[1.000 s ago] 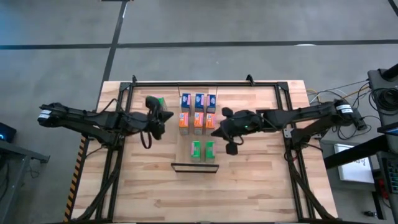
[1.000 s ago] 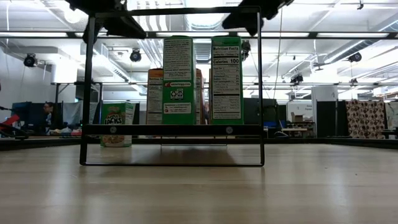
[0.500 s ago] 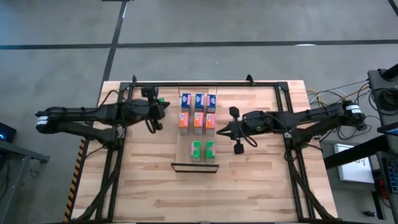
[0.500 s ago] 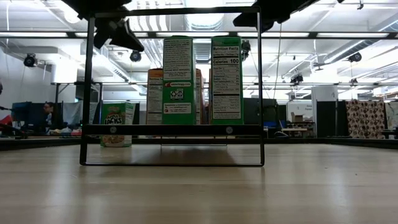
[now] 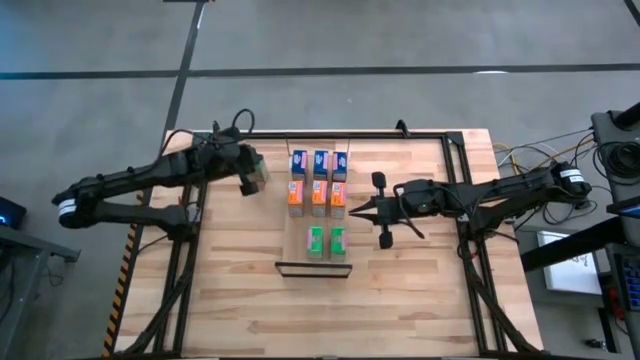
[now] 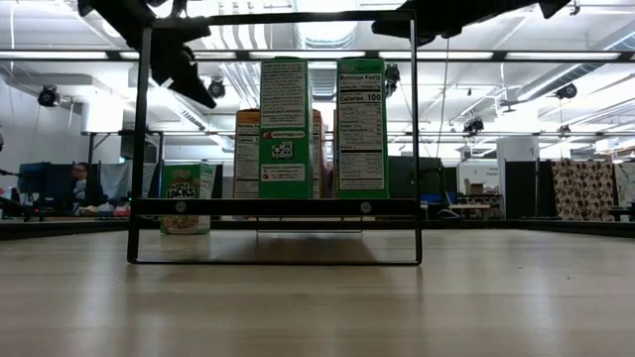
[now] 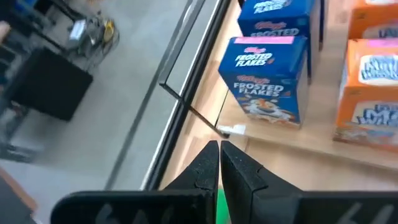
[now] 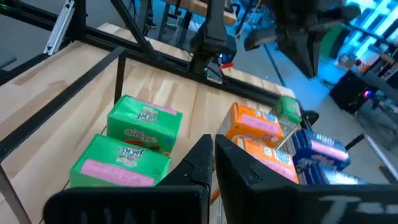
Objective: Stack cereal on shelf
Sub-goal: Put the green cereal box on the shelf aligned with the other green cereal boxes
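Note:
Three blue point(image 5: 320, 160), three orange point(image 5: 318, 193) and two green cereal boxes point(image 5: 326, 240) stand in rows on the shelf, behind its dark lip point(image 5: 312, 267). A third green box point(image 5: 260, 170) stands apart on the table at the far left; it also shows in the low view point(image 6: 186, 198). My left gripper point(image 5: 250, 178) is shut and hovers over this box, well above its top. My right gripper point(image 5: 354, 210) is shut and empty. It points at the orange row from the right.
A black metal frame point(image 5: 330, 133) runs round the table's far edge and sides. The shelf's lip shows as a black bar point(image 6: 273, 207) in the low view. Bare planked tabletop point(image 5: 330, 310) lies near the front edge. A person sits far off in the room point(image 6: 76, 178).
My left gripper has gone toward the table's far edge, from beside the third green box to over it, and has turned. My right gripper has drawn back a little toward the right edge and rolled about its own axis. No box has moved.

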You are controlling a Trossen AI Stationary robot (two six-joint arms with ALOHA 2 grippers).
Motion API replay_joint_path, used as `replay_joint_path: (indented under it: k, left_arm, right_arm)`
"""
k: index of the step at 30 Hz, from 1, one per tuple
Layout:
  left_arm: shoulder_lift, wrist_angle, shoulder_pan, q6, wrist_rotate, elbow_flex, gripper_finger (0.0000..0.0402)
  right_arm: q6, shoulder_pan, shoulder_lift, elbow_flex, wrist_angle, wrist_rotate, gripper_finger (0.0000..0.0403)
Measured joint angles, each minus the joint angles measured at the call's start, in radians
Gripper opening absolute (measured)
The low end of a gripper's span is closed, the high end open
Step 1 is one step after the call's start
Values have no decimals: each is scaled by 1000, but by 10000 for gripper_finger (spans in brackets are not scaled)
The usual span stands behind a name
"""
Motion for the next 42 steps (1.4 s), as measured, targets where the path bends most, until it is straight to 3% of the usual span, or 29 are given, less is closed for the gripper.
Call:
replay_joint_path:
  k: [9, 14, 18, 23, 33, 37, 42]
  left_arm:
    - [30, -34, 124, -128, 32, 0, 0]
    - [95, -82, 190, -11, 173, 0, 0]
    - [147, -96, 216, 39, 181, 20, 5]
    - [207, -186, 240, 124, 181, 97, 54]
    - [287, -219, 252, 368, 208, 136, 212]
    - [299, -231, 252, 394, 226, 136, 234]
    - [300, -281, 252, 394, 226, 136, 232]
  right_arm:
    - [-41, 0, 1, 0, 10, -5, 8]
    - [-59, 0, 1, 0, 3, -7, 8]
    - [-69, 0, 2, 0, -2, -7, 8]
    - [-89, 0, -1, 0, -9, -7, 8]
    - [-63, 0, -76, 0, -144, -27, 8]
    - [-52, 0, -98, 0, -160, -82, 8]
    - [-56, 0, -98, 0, -163, -85, 8]
